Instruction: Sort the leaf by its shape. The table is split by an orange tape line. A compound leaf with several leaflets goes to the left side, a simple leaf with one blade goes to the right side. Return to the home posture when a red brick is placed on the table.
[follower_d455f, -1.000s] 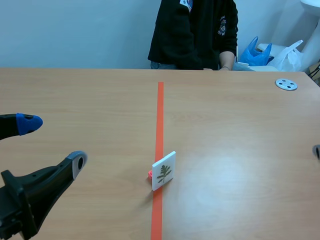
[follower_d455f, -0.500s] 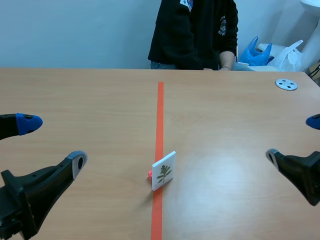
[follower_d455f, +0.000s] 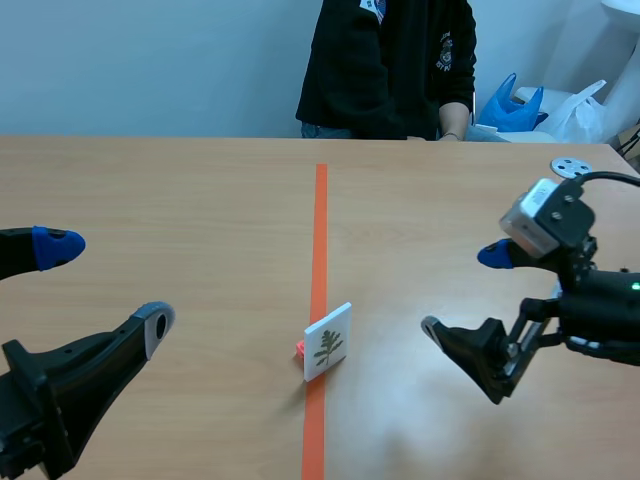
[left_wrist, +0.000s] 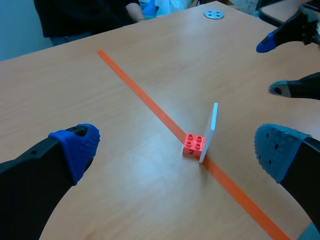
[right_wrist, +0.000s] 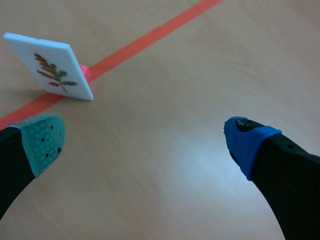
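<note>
A white card (follower_d455f: 328, 341) printed with a green leaf of several leaflets stands upright on the orange tape line (follower_d455f: 319, 230), held by a small red brick (follower_d455f: 300, 348) behind it. My left gripper (follower_d455f: 105, 285) is open at the near left, well apart from the card. In the left wrist view the card (left_wrist: 209, 131) and brick (left_wrist: 194, 144) lie ahead, between the spread fingers of the left gripper (left_wrist: 177, 145). My right gripper (follower_d455f: 463, 293) is open to the right of the card. In the right wrist view the card (right_wrist: 50, 72) stands ahead of the right gripper (right_wrist: 146, 136), off to its left finger's side.
A person in dark clothes (follower_d455f: 385, 65) sits at the far edge. A round metal disc (follower_d455f: 572, 168) lies at the far right of the table. Blue (follower_d455f: 510, 105) and white (follower_d455f: 580, 110) bags sit behind it. The right gripper (left_wrist: 275, 66) shows beyond the card in the left wrist view.
My right arm has come in from the right edge and moved left toward the card, gripper open. The left arm and the card have not moved.
</note>
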